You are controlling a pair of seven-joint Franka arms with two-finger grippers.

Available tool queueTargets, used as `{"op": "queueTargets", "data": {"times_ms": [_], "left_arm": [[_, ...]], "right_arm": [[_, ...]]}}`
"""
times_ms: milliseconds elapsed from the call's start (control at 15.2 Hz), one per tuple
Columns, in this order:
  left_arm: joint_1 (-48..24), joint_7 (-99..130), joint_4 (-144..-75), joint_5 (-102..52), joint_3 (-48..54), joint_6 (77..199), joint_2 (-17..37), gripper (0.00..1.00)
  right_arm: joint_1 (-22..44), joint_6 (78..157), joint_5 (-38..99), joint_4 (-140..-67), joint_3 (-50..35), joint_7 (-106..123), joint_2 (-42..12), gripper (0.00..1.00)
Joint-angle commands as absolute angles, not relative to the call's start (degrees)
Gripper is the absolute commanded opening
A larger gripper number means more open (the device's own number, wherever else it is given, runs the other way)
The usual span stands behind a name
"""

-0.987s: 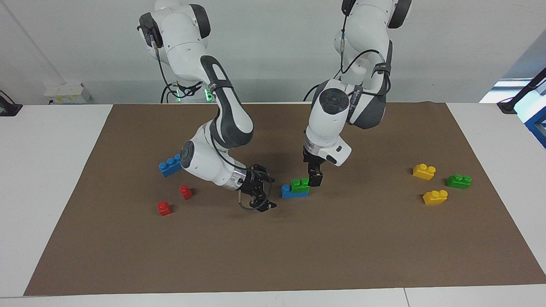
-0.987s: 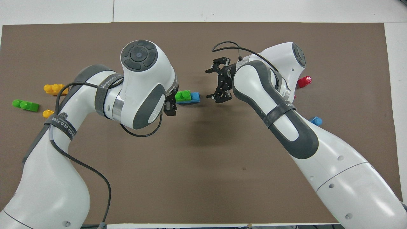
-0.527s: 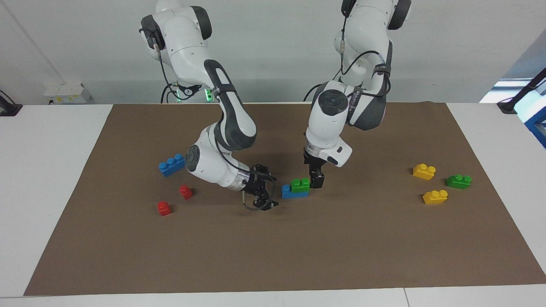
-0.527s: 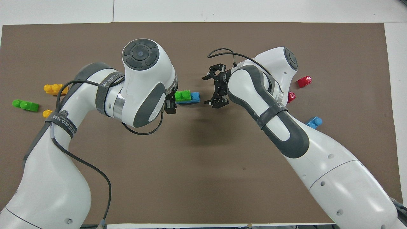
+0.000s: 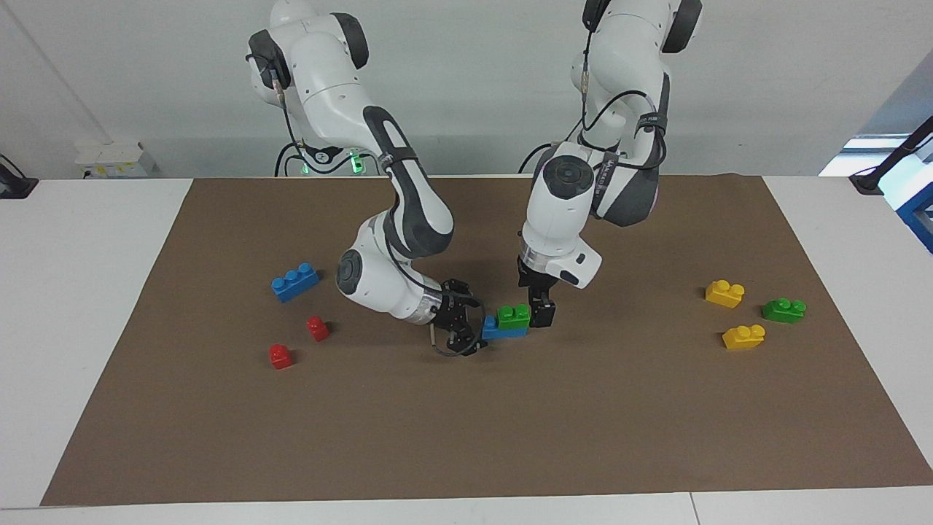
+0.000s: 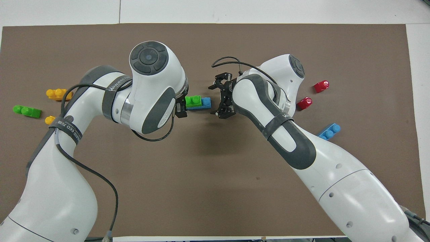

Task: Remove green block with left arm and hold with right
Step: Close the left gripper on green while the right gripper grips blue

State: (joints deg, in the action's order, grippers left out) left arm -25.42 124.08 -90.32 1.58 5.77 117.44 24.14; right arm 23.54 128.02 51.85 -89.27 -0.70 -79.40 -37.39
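Pale wall (image 5: 452,87), white table (image 5: 80,306)

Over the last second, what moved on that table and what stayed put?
The right tool moved down through the air toward the stacked bricks, and its open fingers don't yet reach the blue brick under the green block. The left tool stayed beside the green block at its other end. The stack and the loose bricks did not move; nothing was gripped or released.

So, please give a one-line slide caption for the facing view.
Left gripper and open right gripper flank a lime-green plastic brick stacked on a blue plastic brick.
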Motion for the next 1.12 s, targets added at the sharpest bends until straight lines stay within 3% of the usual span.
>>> {"op": "queueTargets", "data": {"times_ms": [0,461,592,724,790,856,1053], "left_arm": [[-27.4,127.2,-88.8,3.5,4.8,118.3,25.9,1.00],[-27.4,127.5,-89.2,3.5,4.8,120.1,26.3,1.00],[-27.4,128.0,-89.3,3.6,4.8,120.4,26.3,1.00],[-27.4,128.2,-89.8,3.8,4.8,121.4,26.2,1.00],[-27.4,128.4,-89.9,4.0,4.8,121.6,26.2,1.00],[-27.4,128.4,-90.2,4.0,4.8,121.6,26.2,1.00],[-27.6,129.1,-90.8,4.1,4.8,122.0,26.3,1.00]], "right_arm": [[24.2,130.2,55.5,-89.1,-0.9,-79.4,-38.2,1.00],[25.6,132.7,55.5,-89.1,-1.0,-79.1,-39.3,0.98],[25.8,132.8,55.5,-89.1,-0.9,-78.8,-39.5,0.83],[25.8,132.8,55.4,-89.1,-0.9,-78.8,-39.6,0.58],[25.8,132.9,55.5,-89.1,-0.9,-78.8,-39.6,0.53],[25.8,132.8,55.5,-89.1,-0.9,-78.9,-39.6,0.37],[25.7,132.9,55.5,-89.0,-0.9,-79.5,-39.5,0.09]]}}
